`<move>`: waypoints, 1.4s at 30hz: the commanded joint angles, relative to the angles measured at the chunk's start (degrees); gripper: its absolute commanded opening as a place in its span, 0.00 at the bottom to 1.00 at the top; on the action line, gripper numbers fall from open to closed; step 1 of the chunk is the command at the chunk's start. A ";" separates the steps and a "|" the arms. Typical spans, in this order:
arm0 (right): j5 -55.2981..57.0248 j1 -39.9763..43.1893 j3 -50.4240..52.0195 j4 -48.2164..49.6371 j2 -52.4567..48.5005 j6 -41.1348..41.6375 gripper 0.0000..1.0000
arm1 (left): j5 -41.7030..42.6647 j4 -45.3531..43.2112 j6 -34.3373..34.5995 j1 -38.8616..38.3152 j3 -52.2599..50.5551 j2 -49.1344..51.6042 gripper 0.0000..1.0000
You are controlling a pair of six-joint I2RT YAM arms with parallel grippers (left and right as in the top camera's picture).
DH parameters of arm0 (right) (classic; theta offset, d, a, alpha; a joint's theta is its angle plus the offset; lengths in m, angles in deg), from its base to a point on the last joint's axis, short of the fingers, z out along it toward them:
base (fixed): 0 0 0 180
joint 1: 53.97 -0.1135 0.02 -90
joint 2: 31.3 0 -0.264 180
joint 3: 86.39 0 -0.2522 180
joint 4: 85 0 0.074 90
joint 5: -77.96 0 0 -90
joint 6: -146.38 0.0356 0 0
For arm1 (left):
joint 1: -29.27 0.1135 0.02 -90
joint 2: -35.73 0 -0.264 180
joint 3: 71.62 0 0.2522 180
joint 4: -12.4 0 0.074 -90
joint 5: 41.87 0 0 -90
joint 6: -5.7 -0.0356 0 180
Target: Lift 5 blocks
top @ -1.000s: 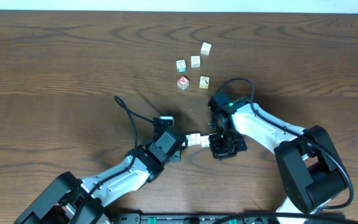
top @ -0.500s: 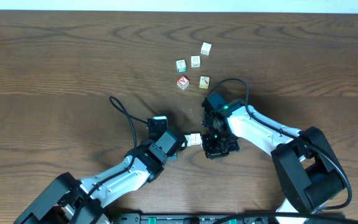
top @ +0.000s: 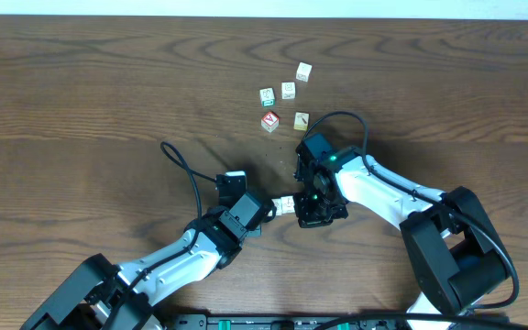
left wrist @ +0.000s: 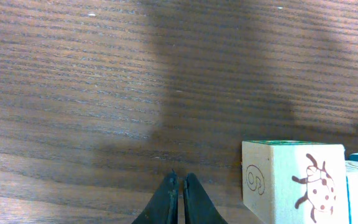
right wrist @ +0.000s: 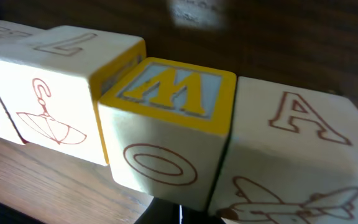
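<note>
Left gripper (left wrist: 179, 182) pinched shut, nothing in it. Row of blocks (top: 285, 203) sits on table (top: 108, 92) between it and right gripper (top: 299, 204), also closed tight. Five pale blocks (top: 288, 90) loose farther back.

A dark brown wood-grained surface (top: 81, 82) was seen throughout. A pale strip (top: 264, 7) was shown along its far edge. A broad shadow (left wrist: 229, 68) was cast on the wood ahead of the fingers (left wrist: 166, 202).
</note>
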 commanded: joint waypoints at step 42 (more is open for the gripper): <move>6.12 -0.33 0.33 -5.97 -0.09 -0.55 0.01 | -0.31 1.55 0.50 0.26 -1.68 1.55 0.07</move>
